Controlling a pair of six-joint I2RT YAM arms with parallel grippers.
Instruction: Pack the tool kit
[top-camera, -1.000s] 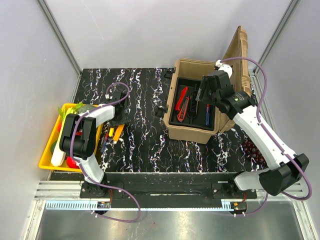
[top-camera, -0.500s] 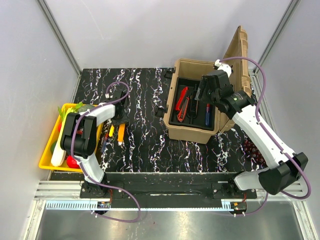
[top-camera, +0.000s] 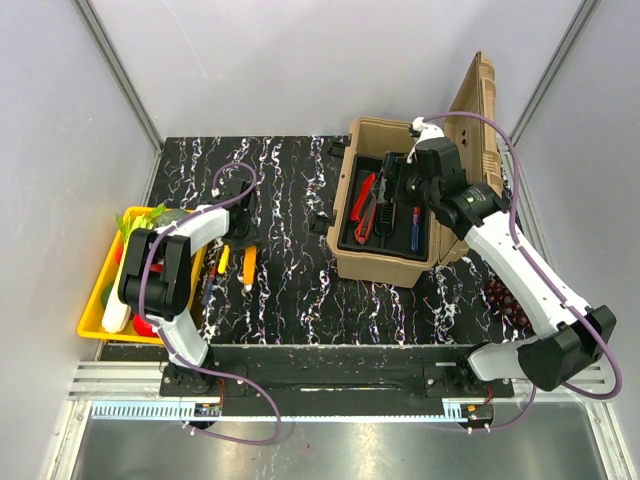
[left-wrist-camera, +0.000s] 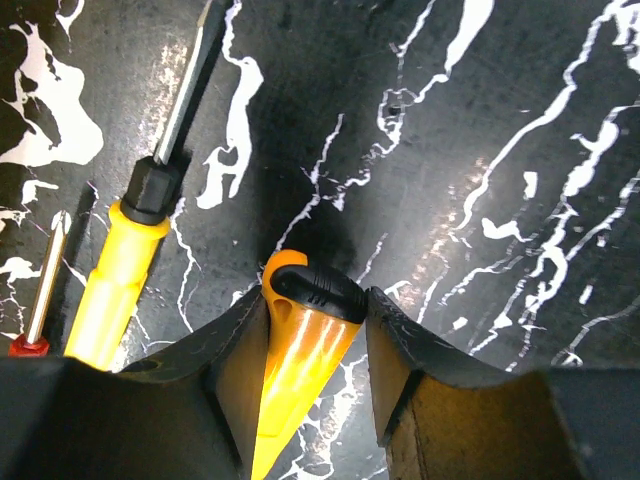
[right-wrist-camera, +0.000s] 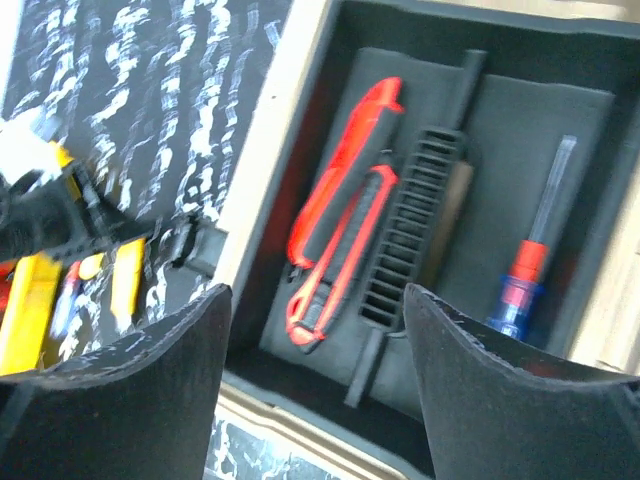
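The big tan plastic toolbox (top-camera: 385, 262) sits open on the black marbled counter (top-camera: 290, 200), lid up. The right end effector (right-wrist-camera: 315, 300) hangs over the toolbox's black inner tray (right-wrist-camera: 560, 110) with its fingers spread wide and nothing in them. A red utility knife (right-wrist-camera: 345, 215) and a blue-handled screwdriver (right-wrist-camera: 522, 290) lie in that tray. Well left of the toolbox, the left end effector (left-wrist-camera: 317, 300) is pinching an orange utility knife with a black cap (left-wrist-camera: 290, 350), fingers pressed on both sides of the handle. A yellow-handled screwdriver (left-wrist-camera: 110, 290) lies just beside it, on the side away from the toolbox.
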